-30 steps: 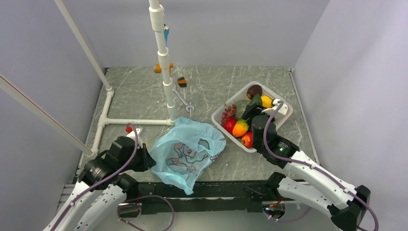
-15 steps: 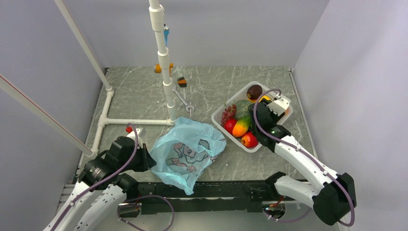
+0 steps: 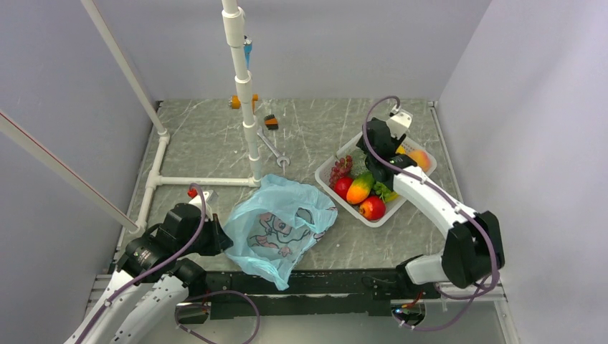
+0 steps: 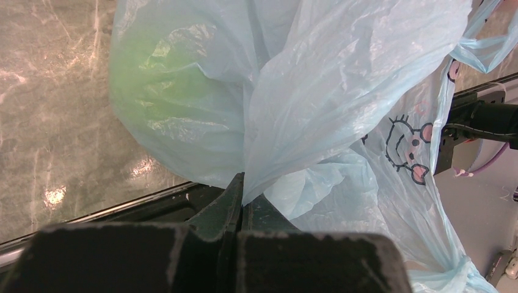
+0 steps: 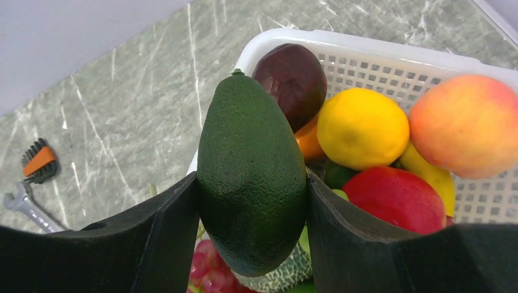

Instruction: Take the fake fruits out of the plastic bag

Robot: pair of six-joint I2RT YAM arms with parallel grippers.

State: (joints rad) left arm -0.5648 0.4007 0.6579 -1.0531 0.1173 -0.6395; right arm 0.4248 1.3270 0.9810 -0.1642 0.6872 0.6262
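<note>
I've swung the right gripper (image 5: 250, 189), clamping the dark green plastic avocado (image 5: 250, 152), over the white slotted basket's (image 5: 379, 46) far corner; the left gripper (image 4: 239, 195) still pinches the light-blue plastic bag (image 4: 342, 91). Release next, I reckon.

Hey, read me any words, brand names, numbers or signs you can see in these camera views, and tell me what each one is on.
None can be read in any view.
The plastic bag carries only a cartoon animal face, a line drawing without letters.
The avocado and the white basket show no stickers, labels or numbers.
</note>
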